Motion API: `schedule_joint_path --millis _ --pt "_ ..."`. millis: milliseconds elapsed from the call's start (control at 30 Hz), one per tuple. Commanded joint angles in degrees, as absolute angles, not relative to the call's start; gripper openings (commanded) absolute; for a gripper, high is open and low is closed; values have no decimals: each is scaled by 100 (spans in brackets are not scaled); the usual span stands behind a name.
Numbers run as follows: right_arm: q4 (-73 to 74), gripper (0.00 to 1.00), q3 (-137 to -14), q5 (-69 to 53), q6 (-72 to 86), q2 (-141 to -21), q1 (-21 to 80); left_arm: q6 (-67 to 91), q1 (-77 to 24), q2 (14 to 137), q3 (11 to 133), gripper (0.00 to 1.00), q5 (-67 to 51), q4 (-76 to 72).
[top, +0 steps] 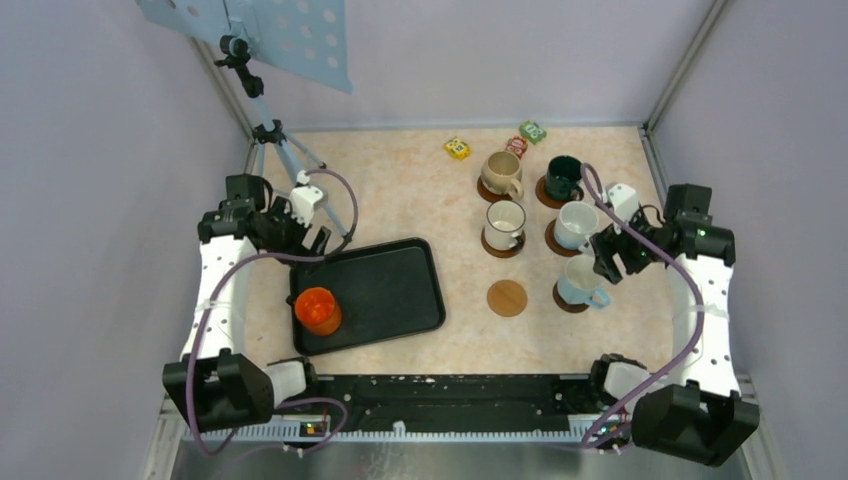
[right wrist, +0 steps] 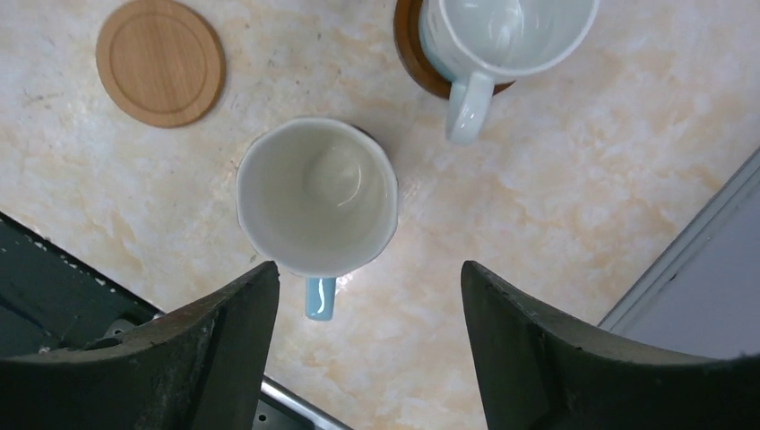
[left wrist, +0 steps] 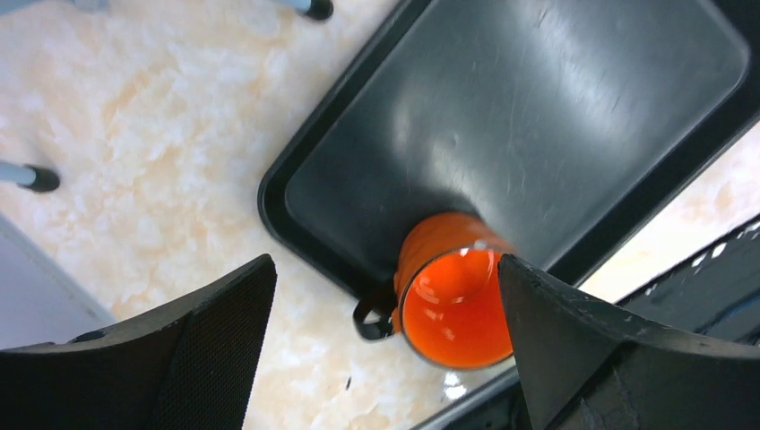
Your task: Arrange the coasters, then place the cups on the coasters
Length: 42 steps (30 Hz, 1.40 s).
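My right pincer stands wide open with nothing in it. On the wrist view the blue-handled mug sits upright just ahead of the fingertips, in line with the gap between them and clear of both fingers, its handle turned back toward the pincer. From above I can see it resting on a dark coaster at the near end of the right-hand column. Just beyond it the plain white mug stands on a coaster of its own. A bare light coaster lies to the left, apart from both mugs. Farther back, the dark-rimmed white mug, the beige mug and the dark green mug each stand on a coaster. My left pincer is also spread as wide as it goes and holds nothing. It hangs over the far left corner of the black tray, where the orange mug stands upright. On that wrist view the mug shows close beside the right-hand finger; I cannot tell whether they touch.
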State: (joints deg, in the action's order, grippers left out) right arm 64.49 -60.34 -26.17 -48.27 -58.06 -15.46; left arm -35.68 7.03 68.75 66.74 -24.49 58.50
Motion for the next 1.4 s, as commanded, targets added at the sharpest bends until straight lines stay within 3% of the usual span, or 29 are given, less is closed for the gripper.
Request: schedule_joint_path --millis 0,333,500,767,1000,1367 --pt "6319 73 -6708 -3132 -4290 -6125 -1279 -5053 1133 6641 7028 99 -2399 6820" --pt "5633 75 -7038 -3093 -3383 -6321 -259 -7019 1921 6825 6737 95 -2059 7898" --pt "5366 75 -7144 -3055 -3055 -6457 272 -7454 2004 6726 6122 89 -1574 7496" --pt "5139 76 -7362 -2952 -2785 -6607 786 -7882 1995 6409 5055 89 -1498 6547" --pt "5132 77 -7352 -2945 -2750 -6616 847 -7082 1563 6517 4880 91 -2005 6053" --pt "5177 77 -7405 -2963 -2745 -6667 877 -5131 -185 6988 4818 90 -1999 5065"
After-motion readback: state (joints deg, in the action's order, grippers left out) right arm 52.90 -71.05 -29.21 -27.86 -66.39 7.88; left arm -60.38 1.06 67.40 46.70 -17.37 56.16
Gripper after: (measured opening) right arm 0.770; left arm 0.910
